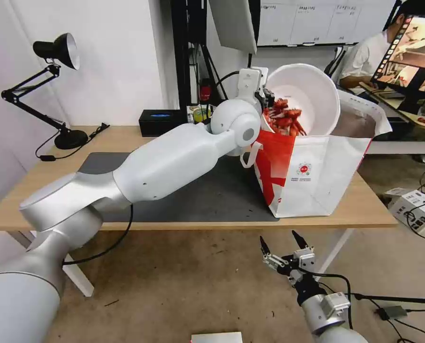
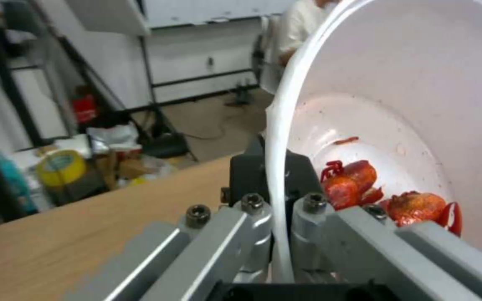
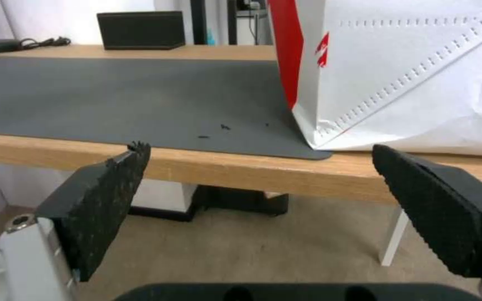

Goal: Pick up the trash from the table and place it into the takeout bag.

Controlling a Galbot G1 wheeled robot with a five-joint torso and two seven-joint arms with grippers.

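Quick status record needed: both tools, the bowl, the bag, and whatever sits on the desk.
left tool: shut on rim of white round bowl, held tilted over the bag opening
bowl contents: red shell scraps inside, at its low side
bag: boxy red-and-white fabric tote, upright on right end of light-wood desk, partly on dark grey mat
right tool: open, low in front of the desk edge
also on desk: black rectangular box, black desk lamp

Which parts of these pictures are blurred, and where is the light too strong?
Left wrist view: the room behind is soft, the white bowl looks overexposed, the left gripper pinching its rim is sharp. Right wrist view: the takeout bag glares white. Head view: the edges bend.
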